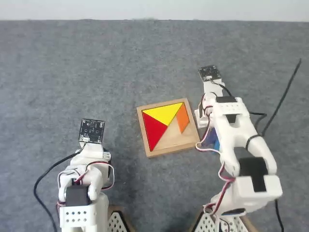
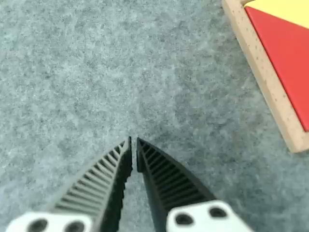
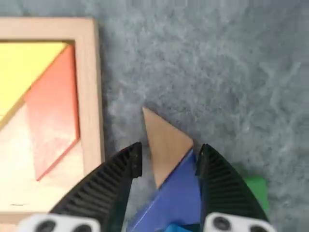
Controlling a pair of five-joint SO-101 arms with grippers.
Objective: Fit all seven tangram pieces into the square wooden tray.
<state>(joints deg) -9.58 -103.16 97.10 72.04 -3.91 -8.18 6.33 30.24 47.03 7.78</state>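
Note:
The square wooden tray (image 1: 191, 138) lies mid-table and holds a yellow triangle (image 1: 161, 113), a red triangle (image 1: 153, 129) and an orange parallelogram (image 1: 182, 118). In the right wrist view my right gripper (image 3: 169, 154) is open just beside the tray's outer edge (image 3: 89, 87), with a finger on each side of a tan triangle (image 3: 164, 137). That triangle rests partly on a blue piece (image 3: 178, 198), and a green piece (image 3: 254, 187) lies beside them. My left gripper (image 2: 133, 141) is shut and empty over bare cloth, a short way from the tray's corner (image 2: 263, 72).
Grey cloth covers the table. The right arm (image 1: 231, 125) stands over the loose pieces right of the tray, where some blue (image 1: 215, 142) shows under it. The left arm (image 1: 89, 164) sits at the front left. A black cable (image 1: 285, 92) runs along the right side.

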